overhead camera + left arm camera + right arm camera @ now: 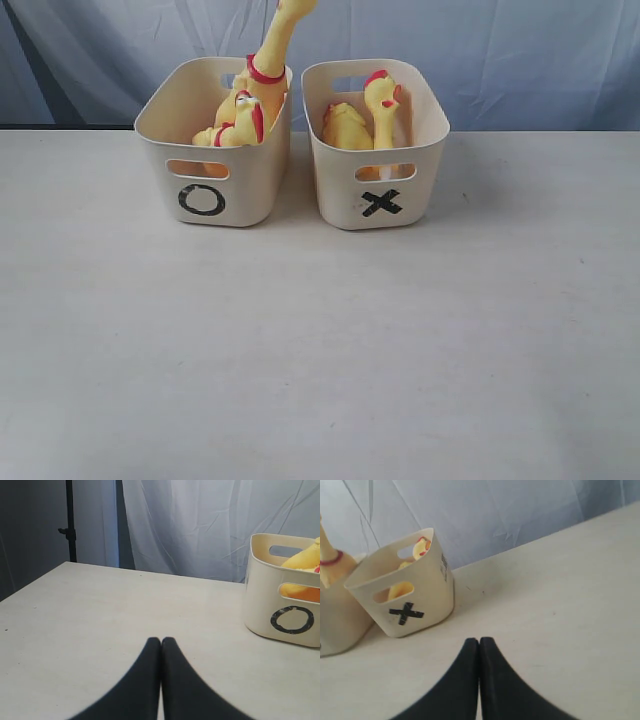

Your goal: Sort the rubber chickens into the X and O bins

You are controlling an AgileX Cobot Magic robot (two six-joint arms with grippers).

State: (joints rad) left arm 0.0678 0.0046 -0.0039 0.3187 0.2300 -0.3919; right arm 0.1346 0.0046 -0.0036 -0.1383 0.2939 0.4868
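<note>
Left gripper is shown in the left wrist view clenched on nothing over the bare table, with the O bin near. In the right wrist view, the right gripper is likewise closed and empty, with the X bin near. In the exterior view, the bins are set side by side at the far end. Rubber chickens are lodged in the left bin, and more are seen in the right. None remains on the table, so sorting is judged complete.

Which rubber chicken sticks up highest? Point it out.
The big chicken in the O bin: its red-banded neck rises far above the rim. The small chicken beside it and the two chickens in the X bin stay near rim height.
</note>
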